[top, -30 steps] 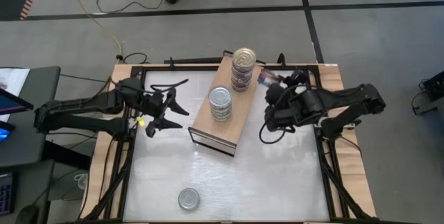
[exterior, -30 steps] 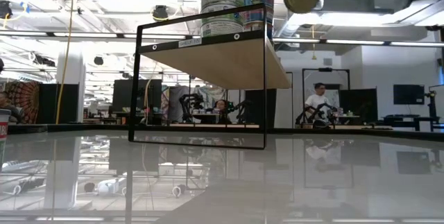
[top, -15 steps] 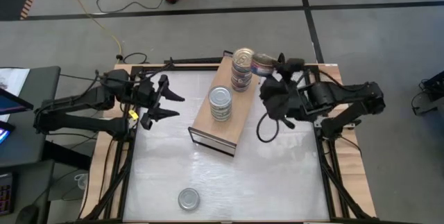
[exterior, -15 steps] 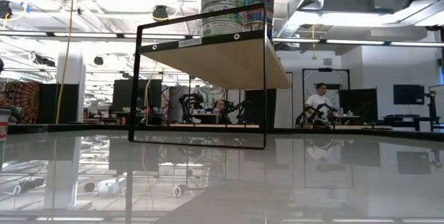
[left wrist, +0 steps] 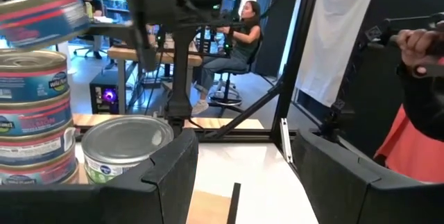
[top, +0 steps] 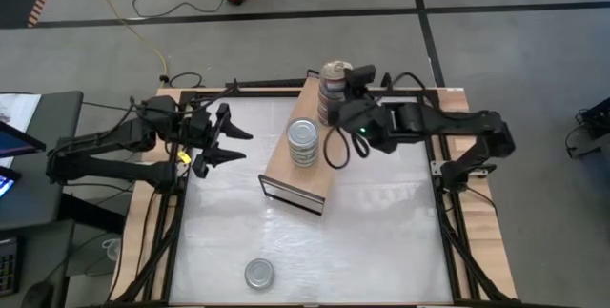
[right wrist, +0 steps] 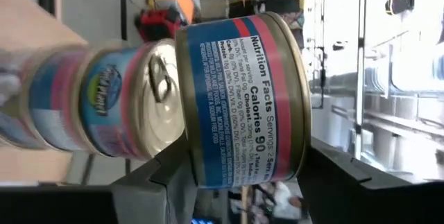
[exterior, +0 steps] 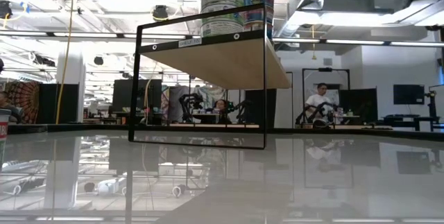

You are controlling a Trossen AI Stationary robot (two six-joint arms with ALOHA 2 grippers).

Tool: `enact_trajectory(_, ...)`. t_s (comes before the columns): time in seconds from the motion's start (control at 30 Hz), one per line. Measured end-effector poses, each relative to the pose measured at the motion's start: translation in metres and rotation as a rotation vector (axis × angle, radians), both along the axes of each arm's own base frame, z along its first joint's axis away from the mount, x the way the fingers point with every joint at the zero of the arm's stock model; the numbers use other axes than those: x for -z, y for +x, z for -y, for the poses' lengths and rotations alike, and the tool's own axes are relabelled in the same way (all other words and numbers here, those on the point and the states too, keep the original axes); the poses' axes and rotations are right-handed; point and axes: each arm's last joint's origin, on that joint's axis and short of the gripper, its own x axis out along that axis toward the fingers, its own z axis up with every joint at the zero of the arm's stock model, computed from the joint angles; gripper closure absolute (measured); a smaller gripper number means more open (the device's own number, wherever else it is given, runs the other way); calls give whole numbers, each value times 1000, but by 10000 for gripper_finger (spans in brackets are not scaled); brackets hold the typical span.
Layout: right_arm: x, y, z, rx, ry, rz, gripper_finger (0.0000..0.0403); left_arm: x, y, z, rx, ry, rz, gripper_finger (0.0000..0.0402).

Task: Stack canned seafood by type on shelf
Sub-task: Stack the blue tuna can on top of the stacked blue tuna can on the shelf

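High view: the right hand point(top: 335, 77), upper centre of the frame, pinches a can point(top: 335, 68) above the taller stack point(top: 329, 106) at the far end of the shelf point(top: 286, 165). A second stack point(top: 302, 142) stands mid-board, and one loose can point(top: 259, 273) lies on the bench point(top: 381, 241), lower left. The left hand point(top: 221, 139), fingers spread and empty, waits left of the shelf.

Low view: two stacks top the shelf; can counts cannot be told.

Left wrist view: four blue cans are stacked.

Right wrist view: the held can sits offset from the stack's gold lid point(right wrist: 156, 99); released off-centre, it would likely slide off or topple the stack.
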Motion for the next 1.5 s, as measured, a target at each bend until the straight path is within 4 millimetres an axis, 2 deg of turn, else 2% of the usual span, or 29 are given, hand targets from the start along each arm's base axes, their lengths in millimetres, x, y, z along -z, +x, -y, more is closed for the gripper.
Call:
enact_trajectory(0.17, 8, 8, 15, 44, -9, -51, 173, 0, -6, 1, 1, -5, -9, 178)
enact_trajectory(0.37, 10, 10, 25, 39, 14, -57, 172, -2, -15, 3, 1, -3, 2, 178)
enact_trajectory(0.63, 10, 10, 26, 20, 29, -54, 160, 0, -21, 4, 0, -1, -25, 178)
enact_trajectory(1.13, 9, 9, 22, -14, 11, -119, 86, 3, -21, 4, -12, -19, -60, 178)
enact_trajectory(1.5, 2, 0, 25, -47, 34, -108, 80, 3, -21, 4, -10, -19, -60, 178)
